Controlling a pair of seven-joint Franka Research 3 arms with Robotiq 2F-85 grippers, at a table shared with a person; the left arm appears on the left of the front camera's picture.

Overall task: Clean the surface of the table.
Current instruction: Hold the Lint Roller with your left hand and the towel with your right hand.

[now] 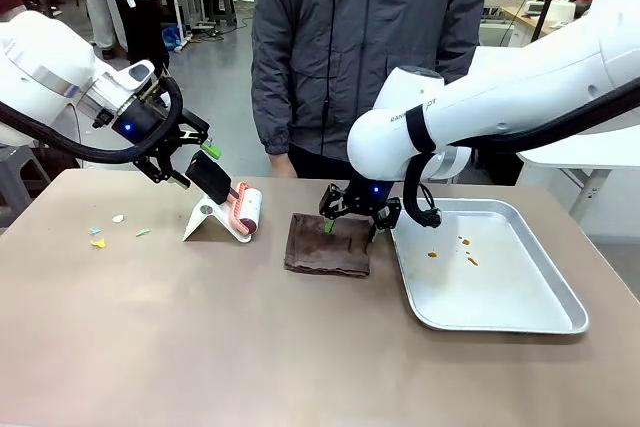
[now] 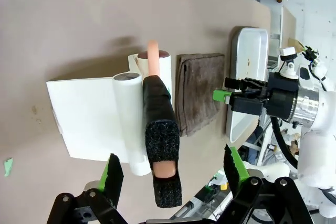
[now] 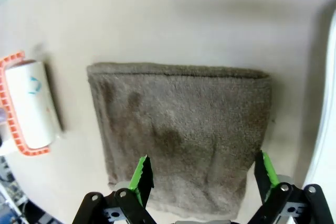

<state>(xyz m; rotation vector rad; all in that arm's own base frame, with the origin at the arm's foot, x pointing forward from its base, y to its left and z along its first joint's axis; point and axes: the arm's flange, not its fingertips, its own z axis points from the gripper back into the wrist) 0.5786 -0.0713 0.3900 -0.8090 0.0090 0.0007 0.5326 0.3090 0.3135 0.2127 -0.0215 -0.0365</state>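
The brown table [image 1: 200,347] carries a lint roller [image 1: 243,209] propped on a white stand [image 1: 205,219], its black handle [image 2: 160,140] pointing up toward my left gripper [image 1: 196,169]. In the left wrist view, that gripper [image 2: 173,169] is open, with its green pads either side of the handle's end and a gap on both sides. A folded brown cloth [image 1: 328,244] lies mid-table. My right gripper [image 1: 352,219] hovers open just over the cloth [image 3: 184,129], with its fingertips [image 3: 140,174] well in from the near edge. Small paper scraps [image 1: 100,237] lie at the left.
A shiny metal tray [image 1: 545,292] with orange spots [image 1: 465,252] sits at the right, close to the cloth. A person in a grey jacket [image 1: 360,37] stands at the far edge. The front half of the table is bare.
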